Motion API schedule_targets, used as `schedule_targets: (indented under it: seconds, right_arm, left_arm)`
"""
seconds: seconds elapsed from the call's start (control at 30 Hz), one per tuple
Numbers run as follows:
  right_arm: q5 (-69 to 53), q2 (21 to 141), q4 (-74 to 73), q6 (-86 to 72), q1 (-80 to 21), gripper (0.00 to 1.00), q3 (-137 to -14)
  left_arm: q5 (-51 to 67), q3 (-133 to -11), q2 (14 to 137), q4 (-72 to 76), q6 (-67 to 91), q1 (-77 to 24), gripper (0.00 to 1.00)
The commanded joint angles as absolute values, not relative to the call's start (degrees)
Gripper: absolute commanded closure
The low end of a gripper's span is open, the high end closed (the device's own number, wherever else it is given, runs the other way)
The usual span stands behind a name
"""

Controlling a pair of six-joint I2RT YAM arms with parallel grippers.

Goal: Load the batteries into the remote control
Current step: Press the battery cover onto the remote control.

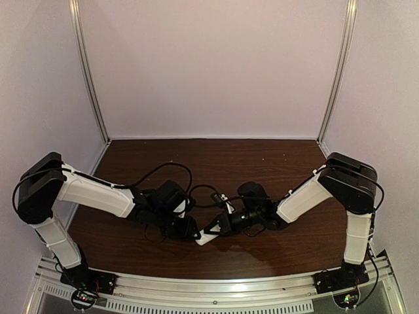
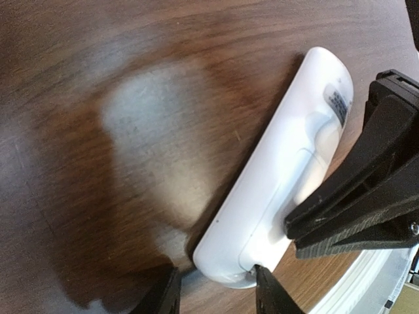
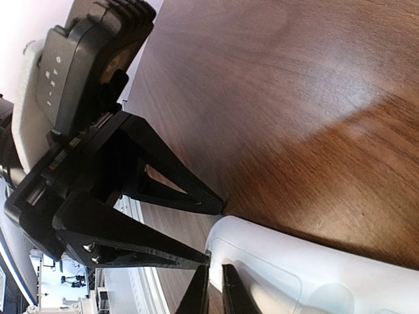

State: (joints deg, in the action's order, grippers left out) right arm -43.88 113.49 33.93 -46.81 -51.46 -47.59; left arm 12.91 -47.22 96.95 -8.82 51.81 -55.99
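Observation:
The white remote control (image 2: 275, 176) lies back-up on the brown table, its battery cover closed; it also shows in the top view (image 1: 208, 235) and the right wrist view (image 3: 294, 268). My left gripper (image 2: 215, 278) is open and straddles the remote's near end. Its right fingertip (image 2: 256, 269) touches the cover's end notch, and its left fingertip stands a little apart. My right gripper (image 3: 216, 271) is shut, with its tips pressed on the remote's edge; it also shows in the left wrist view (image 2: 291, 235). Both grippers meet at the table's middle front (image 1: 196, 233) (image 1: 224, 227). The batteries are out of view.
The dark wood table (image 1: 262, 163) is walled by pale panels at the back and sides. A metal rail (image 1: 216, 291) with the arm bases runs along the near edge. Black cables (image 1: 170, 169) loop over the left arm.

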Motion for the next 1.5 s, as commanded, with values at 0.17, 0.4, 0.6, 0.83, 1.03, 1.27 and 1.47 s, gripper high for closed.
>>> schedule_targets:
  seconds: [0.17, 0.4, 0.6, 0.83, 1.03, 1.27, 1.47]
  right_arm:
    - [-38.32, 117.08, 26.27, -45.75, -50.8, 0.9, -45.35]
    - [-38.76, 116.59, 26.46, -45.98, -50.83, 0.9, -45.52]
    - [-39.02, 116.37, 26.87, -46.23, -50.81, 0.9, -45.53]
    - [-39.33, 116.29, 27.64, -46.67, -50.82, 0.9, -45.35]
    - [-39.46, 116.11, 27.7, -46.8, -50.8, 0.9, -45.26]
    - [-39.72, 116.14, 27.61, -46.85, -50.82, 0.9, -45.39]
    - [-39.64, 116.11, 27.27, -46.59, -50.85, 0.9, -45.46]
  left_arm:
    - [11.85, -42.74, 96.79, -14.85, 53.71, -55.86, 0.59]
    - [11.48, -43.42, 92.61, -10.9, 51.03, -55.84, 0.56]
    - [11.68, -45.29, 91.19, -8.33, 49.86, -55.97, 0.49]
    - [11.41, -48.18, 94.25, -7.93, 49.01, -56.08, 0.46]
    - [9.68, -51.04, 97.75, -9.53, 49.02, -56.09, 0.47]
    - [9.22, -49.78, 98.85, -12.39, 49.13, -56.15, 0.5]
    - [9.65, -48.17, 99.18, -15.13, 48.32, -56.12, 0.52]
